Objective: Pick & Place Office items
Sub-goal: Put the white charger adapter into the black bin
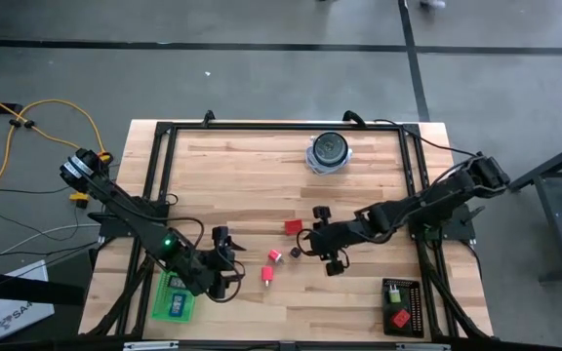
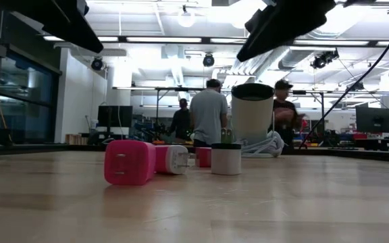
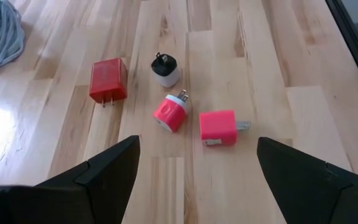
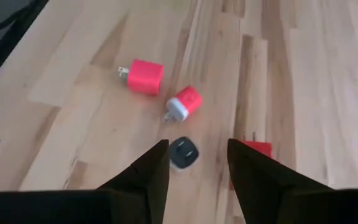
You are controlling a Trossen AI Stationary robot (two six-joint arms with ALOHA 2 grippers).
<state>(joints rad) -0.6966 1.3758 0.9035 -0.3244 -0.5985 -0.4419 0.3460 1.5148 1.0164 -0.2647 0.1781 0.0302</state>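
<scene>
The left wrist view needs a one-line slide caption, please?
Open left gripper faces four plug adapters on the table: red, black-white, two pink.

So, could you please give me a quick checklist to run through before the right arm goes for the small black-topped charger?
1. Right gripper lined up over the black-topped charger: ok.
2. Right gripper empty: ok, nothing between its fingers.
3. Fingers wide enough to take the charger: cannot tell.
4. Neighbours clear: not ok, the red flat charger lies close beside one finger; the pink round charger lies apart.
5. Left gripper out of the way: ok, open, back from the cluster.
</scene>
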